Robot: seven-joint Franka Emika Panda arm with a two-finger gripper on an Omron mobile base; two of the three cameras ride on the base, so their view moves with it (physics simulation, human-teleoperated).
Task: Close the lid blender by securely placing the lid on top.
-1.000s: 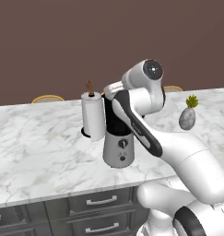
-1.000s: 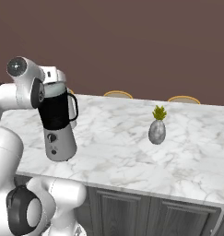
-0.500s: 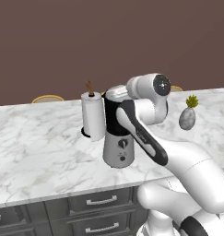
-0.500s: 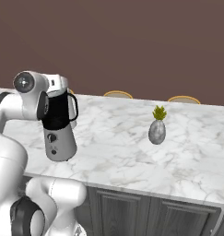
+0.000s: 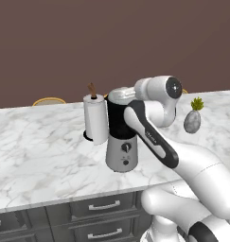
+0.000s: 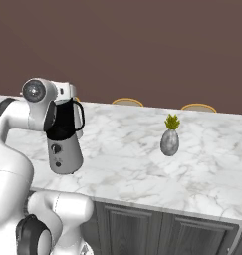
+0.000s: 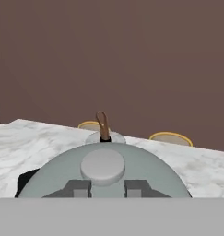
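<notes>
Change since earlier frames: Over the last second the arm's wrist has swung lower and round towards the blender top; the counter things have not shifted.
Paper towel roll (image 5: 96, 119): white, upright on a dark holder with a brown post, just beside the blender on its left in the left base view, likely only stored there.
Blender (image 5: 121, 137): stands upright on the marble counter (image 5: 36, 146), black jar over a rounded silver-grey base with a black knob; in the right base view its loop handle faces right.
Lid (image 5: 121, 94): pale grey, domed, sitting level across the jar rim, so it looks placed; whether it is pressed fully home cannot be judged.
Gripper (image 7: 107, 188): its two grey fingertips sit narrow, either side of the lid's round centre knob (image 7: 103, 167), touching or nearly touching; I cannot tell whether they are pinching it. This hold suits pushing the lid straight down.
Vase (image 5: 192, 120): grey, egg-shaped, with a green sprig, well apart to the right.
Writing: brand lettering on the dark panel of the robot arm.
</notes>
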